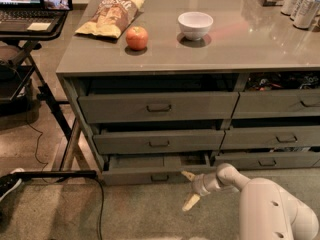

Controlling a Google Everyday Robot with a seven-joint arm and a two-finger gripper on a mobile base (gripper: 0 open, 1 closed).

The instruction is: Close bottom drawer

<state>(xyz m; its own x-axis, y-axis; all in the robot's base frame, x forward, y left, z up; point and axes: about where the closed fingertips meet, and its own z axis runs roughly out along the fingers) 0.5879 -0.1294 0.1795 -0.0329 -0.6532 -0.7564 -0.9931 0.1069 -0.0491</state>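
Now | bottom drawer (131, 176) lowest in left stack, seemingly slightly open | our end effector (186, 190) spread wide, empty, just before its right end | we judge: press flat and square nearer the handle (160, 177) so the front won't skew.

Counter (240, 49) carries chips (111, 16), apple (137, 37), bowl (195, 24); jaws spread low before it.

Warm, dim indoor light falls from above. The desk (225, 54) top carries pale glare at the upper right, and deep shadow lies under its edge. The pale end effector (190, 189), fingers spread, stands out at lower centre.
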